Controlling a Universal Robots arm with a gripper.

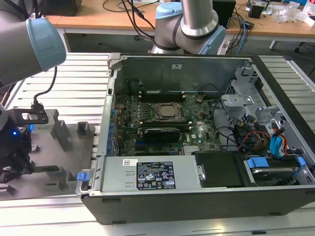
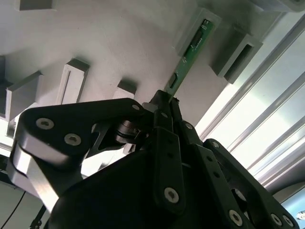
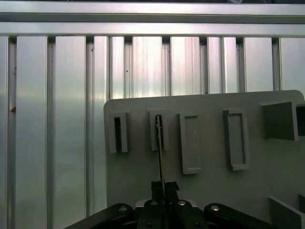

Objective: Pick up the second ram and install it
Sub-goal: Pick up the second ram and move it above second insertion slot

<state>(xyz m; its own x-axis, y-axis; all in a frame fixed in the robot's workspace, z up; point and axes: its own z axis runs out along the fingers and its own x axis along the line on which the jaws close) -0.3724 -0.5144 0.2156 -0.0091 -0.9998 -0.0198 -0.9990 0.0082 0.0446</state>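
The second ram (image 2: pixel 188 57) is a thin green stick seen edge-on in the first wrist view (image 3: pixel 159 148). Its far end sits in a slotted grey block of the tray (image 3: pixel 214 191). My gripper (image 2: pixel 164 98) is shut on the stick's near end, one black fingertip on each side, as the first wrist view (image 3: pixel 163 185) also shows. In the exterior view the gripper (image 1: pixel 17 164) hangs low over the grey tray (image 1: pixel 74 147) at that view's left, with the green stick (image 1: pixel 49 168) held in its fingertips.
The open computer case (image 1: pixel 197 191) fills the middle and right of the exterior view. Inside lies the green motherboard (image 1: pixel 197 132) with its CPU socket (image 1: pixel 166 110), and cables bunch at the case's right. Several other grey blocks (image 3: pixel 237 138) rise from the tray. Ribbed aluminium table (image 3: pixel 57 119) surrounds it.
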